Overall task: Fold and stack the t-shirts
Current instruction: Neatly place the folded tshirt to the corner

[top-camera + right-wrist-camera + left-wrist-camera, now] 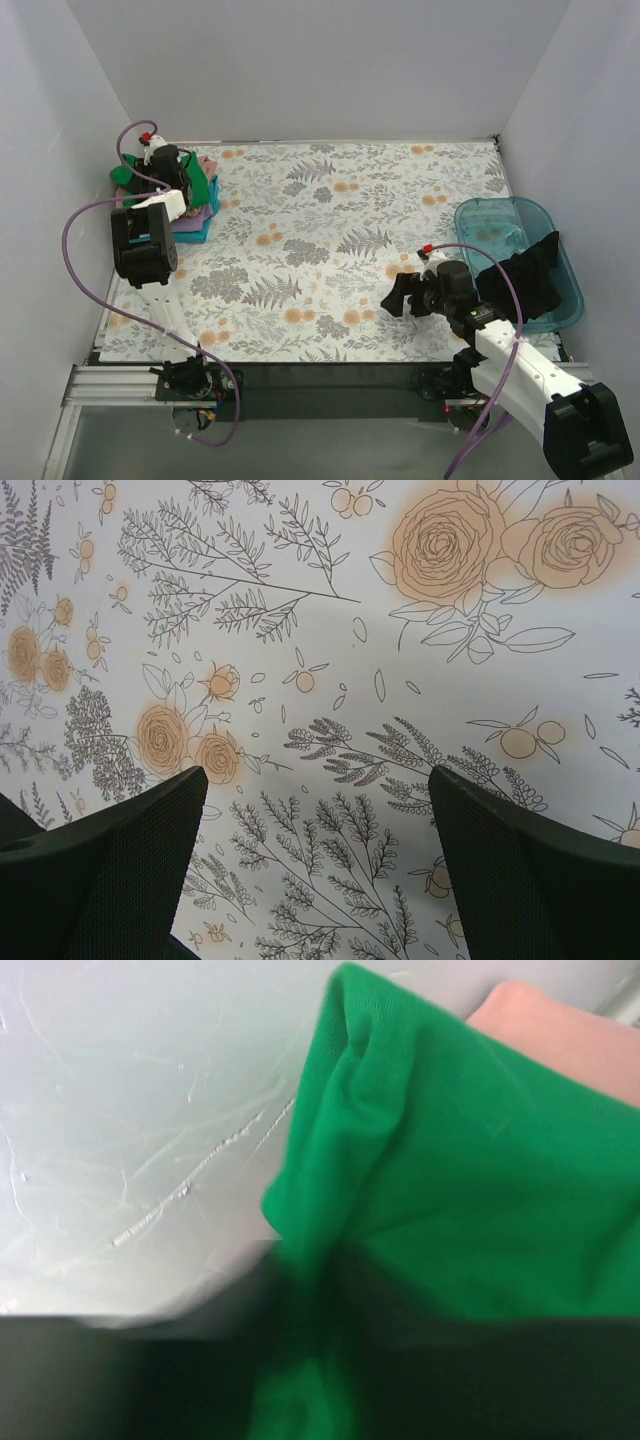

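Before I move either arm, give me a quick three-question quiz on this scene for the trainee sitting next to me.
1. True or false: the right gripper is shut on a t-shirt.
2. Where is the dark t-shirt? A: draped over the teal bin. B: spread flat mid-table. C: in the right gripper.
3. Which colour fills most of the left wrist view?

Key:
1. False. Its fingers are open over the floral table cover, with nothing between them.
2. A.
3. Green. It is the green t-shirt.
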Action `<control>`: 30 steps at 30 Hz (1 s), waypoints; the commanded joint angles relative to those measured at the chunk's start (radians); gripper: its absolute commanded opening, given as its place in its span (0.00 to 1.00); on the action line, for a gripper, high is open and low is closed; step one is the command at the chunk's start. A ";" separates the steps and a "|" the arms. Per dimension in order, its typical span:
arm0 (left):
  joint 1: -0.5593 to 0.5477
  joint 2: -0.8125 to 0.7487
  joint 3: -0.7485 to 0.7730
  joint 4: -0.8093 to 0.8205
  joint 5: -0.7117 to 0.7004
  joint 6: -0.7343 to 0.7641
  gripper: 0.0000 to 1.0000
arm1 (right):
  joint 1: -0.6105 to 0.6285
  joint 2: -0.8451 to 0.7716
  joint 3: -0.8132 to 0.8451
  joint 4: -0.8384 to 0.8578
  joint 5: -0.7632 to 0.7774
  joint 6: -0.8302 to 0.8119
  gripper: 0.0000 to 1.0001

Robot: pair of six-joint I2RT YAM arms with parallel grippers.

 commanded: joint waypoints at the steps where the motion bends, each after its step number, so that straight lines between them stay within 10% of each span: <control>1: 0.002 -0.033 0.075 0.102 -0.124 -0.015 0.50 | 0.000 -0.014 -0.002 0.035 0.025 0.009 0.98; 4: 0.002 -0.044 0.118 0.033 -0.141 -0.075 0.93 | 0.000 -0.012 -0.002 0.035 0.023 0.009 0.98; 11: -0.059 -0.097 0.237 0.025 -0.216 -0.043 0.96 | 0.000 -0.017 0.010 0.033 0.013 0.010 0.98; 19: -0.495 -0.148 0.457 -0.247 -0.228 -0.131 0.98 | 0.000 -0.076 0.059 -0.039 0.048 0.029 0.98; 23: -0.678 -0.145 0.728 -1.045 0.249 -0.817 0.98 | 0.000 -0.092 0.090 -0.103 0.062 0.039 0.98; 28: -0.707 -0.350 0.289 -0.931 0.977 -1.077 0.98 | 0.002 -0.148 0.125 -0.183 0.095 0.045 0.98; 30: -0.774 -0.477 0.122 -0.791 1.000 -1.100 0.98 | 0.002 -0.188 0.128 -0.218 0.105 0.044 0.98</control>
